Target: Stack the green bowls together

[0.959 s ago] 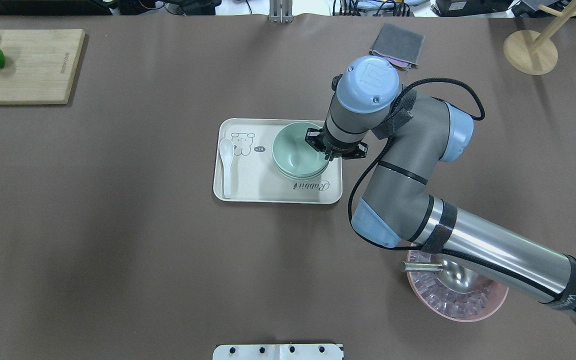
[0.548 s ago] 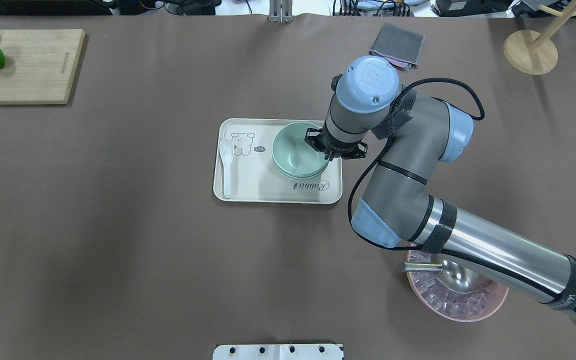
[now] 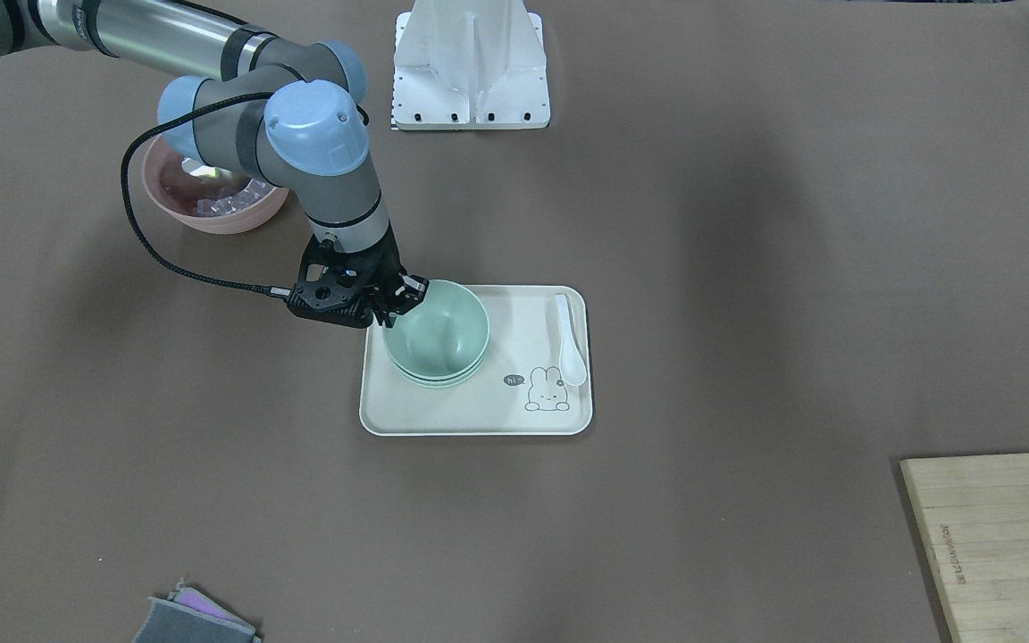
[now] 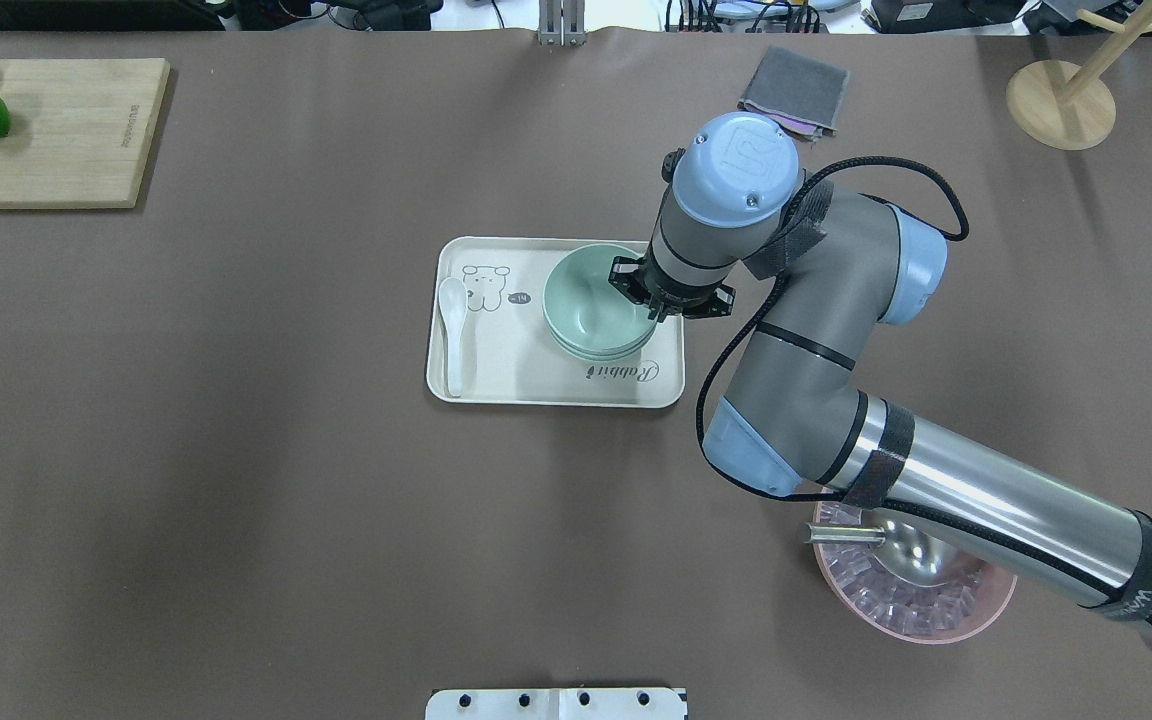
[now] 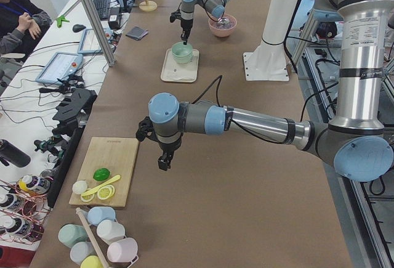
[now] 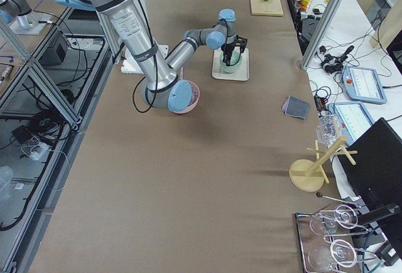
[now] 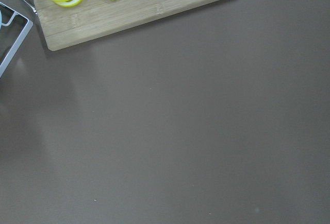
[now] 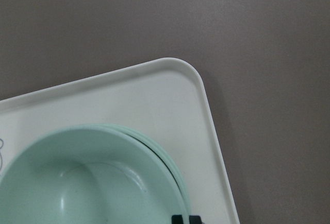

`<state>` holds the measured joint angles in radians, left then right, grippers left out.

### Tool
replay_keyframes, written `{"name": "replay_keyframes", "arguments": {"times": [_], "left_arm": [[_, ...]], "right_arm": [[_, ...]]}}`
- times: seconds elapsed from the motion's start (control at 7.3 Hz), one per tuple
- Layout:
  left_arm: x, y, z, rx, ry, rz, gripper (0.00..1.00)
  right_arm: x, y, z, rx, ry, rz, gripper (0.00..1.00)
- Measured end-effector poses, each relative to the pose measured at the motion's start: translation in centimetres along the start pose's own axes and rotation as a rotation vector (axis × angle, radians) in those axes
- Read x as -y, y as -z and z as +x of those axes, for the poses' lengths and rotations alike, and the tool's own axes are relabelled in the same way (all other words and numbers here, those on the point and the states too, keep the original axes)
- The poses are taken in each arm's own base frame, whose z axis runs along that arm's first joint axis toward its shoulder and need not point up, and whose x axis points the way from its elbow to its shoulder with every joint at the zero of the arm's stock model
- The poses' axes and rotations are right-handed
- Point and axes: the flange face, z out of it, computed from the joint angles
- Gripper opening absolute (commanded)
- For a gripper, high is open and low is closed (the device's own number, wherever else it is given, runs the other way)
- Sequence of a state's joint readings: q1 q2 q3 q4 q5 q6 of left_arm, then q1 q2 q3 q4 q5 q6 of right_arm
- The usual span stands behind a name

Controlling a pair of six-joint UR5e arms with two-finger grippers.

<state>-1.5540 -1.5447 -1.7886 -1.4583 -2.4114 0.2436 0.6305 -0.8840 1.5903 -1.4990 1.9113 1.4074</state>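
Observation:
Three pale green bowls sit nested in one stack on the right part of a cream tray. The stack also shows in the front view and the right wrist view. My right gripper points down at the stack's edge, its fingers shut on the top bowl's rim. Its fingertips show at the bottom of the wrist view. My left gripper hovers over bare table near the cutting board. I cannot tell whether it is open or shut.
A white spoon lies on the tray's left side. A pink bowl with a metal scoop sits under my right arm. A cutting board with lemon and lime, a grey cloth and a wooden stand are at the far edge.
Nothing has moved.

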Motion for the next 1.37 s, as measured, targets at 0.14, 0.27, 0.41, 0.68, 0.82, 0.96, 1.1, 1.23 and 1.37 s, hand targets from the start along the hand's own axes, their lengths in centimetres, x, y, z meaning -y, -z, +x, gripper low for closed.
{"name": "replay_keyframes", "arguments": {"times": [0.14, 0.27, 0.41, 0.68, 0.82, 0.96, 1.1, 1.23, 1.37], "left_arm": [[0.00, 0.00, 0.00, 0.000, 0.000, 0.000, 0.99], [0.00, 0.00, 0.01, 0.000, 0.000, 0.000, 0.99], [0.00, 0.01, 0.02, 0.000, 0.000, 0.000, 0.99], [0.01, 0.05, 0.07, -0.001, -0.001, 0.001, 0.99], [0.02, 0.08, 0.09, -0.001, -0.001, 0.001, 0.99], [0.02, 0.10, 0.09, -0.001, -0.001, 0.002, 0.99], [0.02, 0.10, 0.10, -0.001, -0.002, 0.002, 0.99], [0.02, 0.08, 0.08, -0.001, -0.001, 0.002, 0.99], [0.02, 0.06, 0.07, -0.001, -0.001, 0.001, 0.99]], "right_arm": [[0.00, -0.03, 0.03, -0.001, 0.001, 0.000, 0.00], [0.01, -0.05, 0.05, -0.001, 0.001, 0.000, 0.00], [0.01, -0.05, 0.05, -0.001, 0.001, 0.000, 0.05], [0.00, 0.00, 0.02, 0.000, 0.002, 0.000, 0.46], [-0.01, 0.02, -0.01, 0.001, 0.001, 0.000, 0.99], [-0.08, -0.04, -0.02, -0.001, 0.003, 0.006, 1.00], [-0.18, -0.19, -0.06, -0.004, 0.009, 0.023, 1.00], [-0.39, -0.34, -0.14, -0.007, 0.016, 0.039, 1.00], [-0.49, -0.29, -0.21, -0.006, 0.021, 0.047, 1.00]]}}
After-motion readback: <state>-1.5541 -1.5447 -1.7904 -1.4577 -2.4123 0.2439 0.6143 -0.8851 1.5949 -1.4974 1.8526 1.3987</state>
